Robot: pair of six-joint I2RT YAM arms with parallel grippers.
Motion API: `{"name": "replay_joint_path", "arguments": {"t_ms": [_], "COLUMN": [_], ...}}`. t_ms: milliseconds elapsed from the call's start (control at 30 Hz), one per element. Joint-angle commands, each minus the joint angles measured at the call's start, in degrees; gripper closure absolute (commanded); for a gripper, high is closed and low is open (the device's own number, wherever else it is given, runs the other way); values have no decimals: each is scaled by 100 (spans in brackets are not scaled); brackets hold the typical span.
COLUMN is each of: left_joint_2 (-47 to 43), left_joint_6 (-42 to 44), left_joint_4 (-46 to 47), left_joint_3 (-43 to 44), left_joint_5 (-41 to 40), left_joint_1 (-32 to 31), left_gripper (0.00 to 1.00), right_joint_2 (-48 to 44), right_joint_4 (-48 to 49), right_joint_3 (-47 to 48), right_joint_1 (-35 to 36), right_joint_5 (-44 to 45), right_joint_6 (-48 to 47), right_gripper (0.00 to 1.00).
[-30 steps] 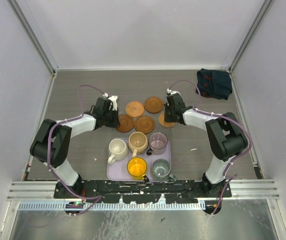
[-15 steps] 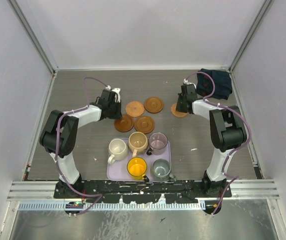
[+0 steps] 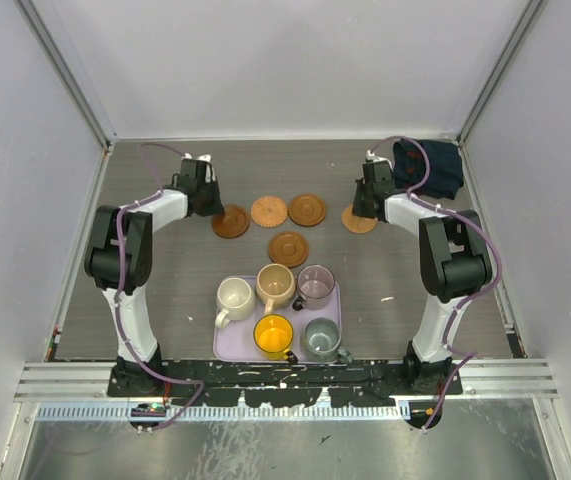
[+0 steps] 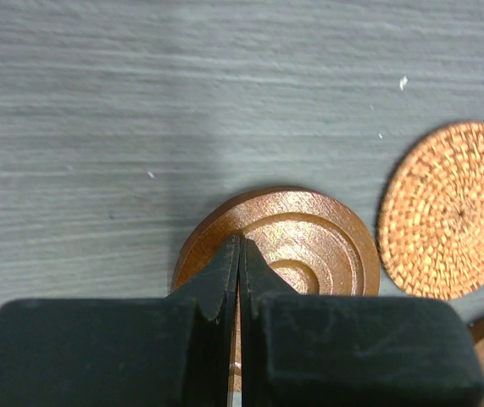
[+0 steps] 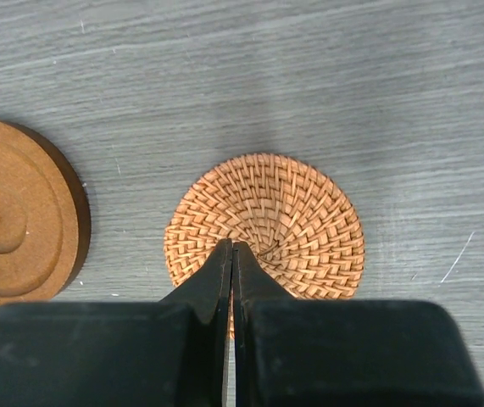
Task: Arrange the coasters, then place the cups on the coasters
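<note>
Five round coasters lie on the grey table: a dark brown one [image 3: 231, 221], a woven one [image 3: 269, 212], a wooden one [image 3: 307, 209], another [image 3: 289, 247] nearer the tray, and a woven one [image 3: 358, 220] on the right. My left gripper [image 3: 213, 205] is shut, its tips resting on the dark brown coaster [image 4: 309, 246]. My right gripper [image 3: 366, 207] is shut too, tips down on the right woven coaster [image 5: 284, 220]. Five cups stand on the lavender tray [image 3: 227, 347]: cream [image 3: 234, 298], tan [image 3: 275, 285], mauve [image 3: 316, 285], yellow [image 3: 274, 335], grey-green [image 3: 321, 337].
A dark bundled cloth [image 3: 427, 167] lies at the back right corner. White walls with metal rails enclose the table on three sides. In the wrist views a woven coaster [image 4: 449, 208] sits right of my left jaws and a wooden coaster [image 5: 13, 225] left of my right jaws.
The left gripper slid the dark brown coaster away from the tray, up and to the left. The right gripper pushed the woven coaster farther right and back, then held still.
</note>
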Motion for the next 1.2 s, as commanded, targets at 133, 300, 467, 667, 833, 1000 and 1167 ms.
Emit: {"name": "replay_joint_path", "arguments": {"t_ms": [133,300,467,667,833,1000,1167], "left_joint_2": [507,524,440,563,361,90,-230], "left_joint_6": [43,-171,-176,-198,-257,-314,-461], "left_joint_4": [-671,-676,-640,-666,-389,-133,394], "left_joint_3": [737,911,958,1097,870,748,375], "left_joint_5": [-326,-70,10,188,475,813,1282], "left_joint_1": [338,589,746,878,919,921,911], "left_gripper": [100,100,100,100,100,100,30], "right_joint_2": [-172,-312,-649,-795,-1044,-1170,-1115], "right_joint_4": [252,233,379,479,600,492,434], "right_joint_3": [474,660,553,349,52,-24,98], "right_joint_1": [-30,-30,-31,-22,43,156,497], "right_joint_5": [-161,-586,-760,-1180,-1343,-1376,-1123], "right_joint_6": [-215,-173,10,40,107,-19,-214], "right_gripper": [95,95,94,90,77,66,63]}}
